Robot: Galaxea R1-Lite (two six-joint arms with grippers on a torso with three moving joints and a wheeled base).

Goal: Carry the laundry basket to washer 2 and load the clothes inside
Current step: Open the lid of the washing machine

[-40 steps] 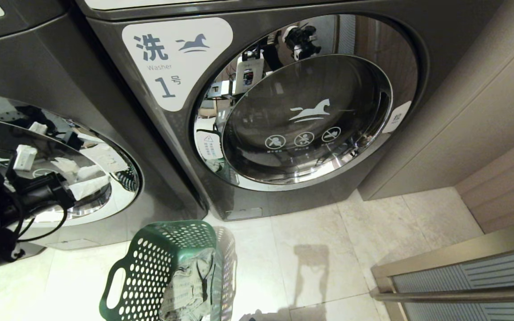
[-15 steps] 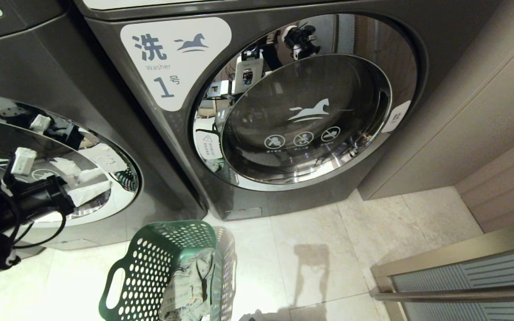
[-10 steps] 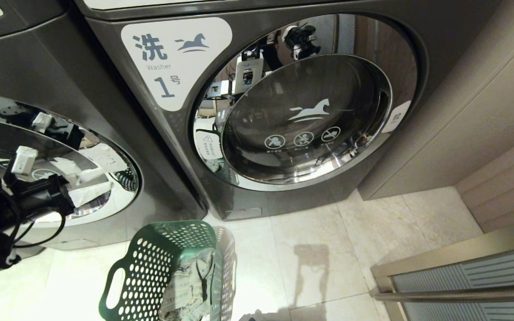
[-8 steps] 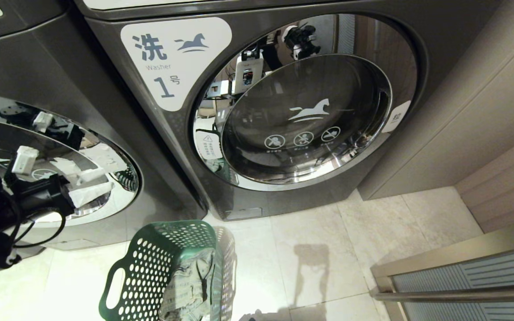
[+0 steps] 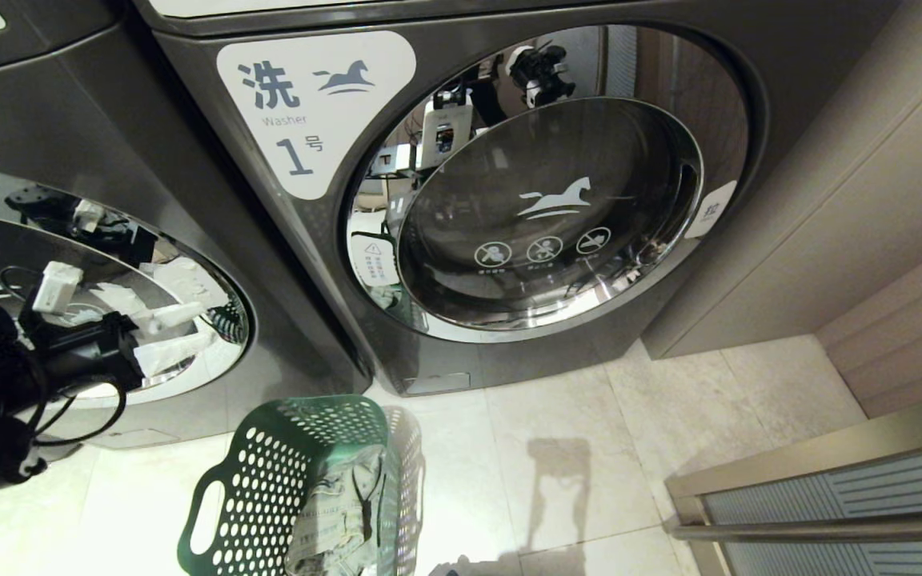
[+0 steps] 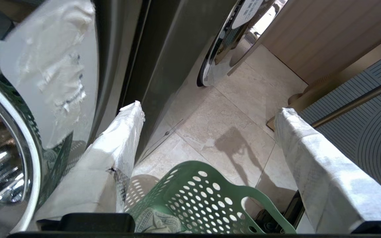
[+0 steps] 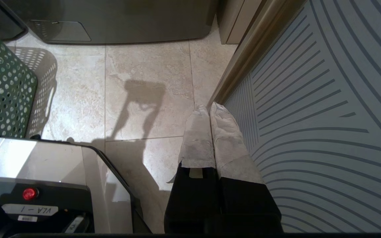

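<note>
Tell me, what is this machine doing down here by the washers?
The robot is loading laundry. A dark green plastic laundry basket with round holes stands on the tiled floor, with a small bundle of grey-green clothes inside it. The left gripper, fingers wide open and empty, is at the chrome-rimmed door of the grey washer on the left, whose door is shut. The right gripper hangs shut and idle over the floor.
</note>
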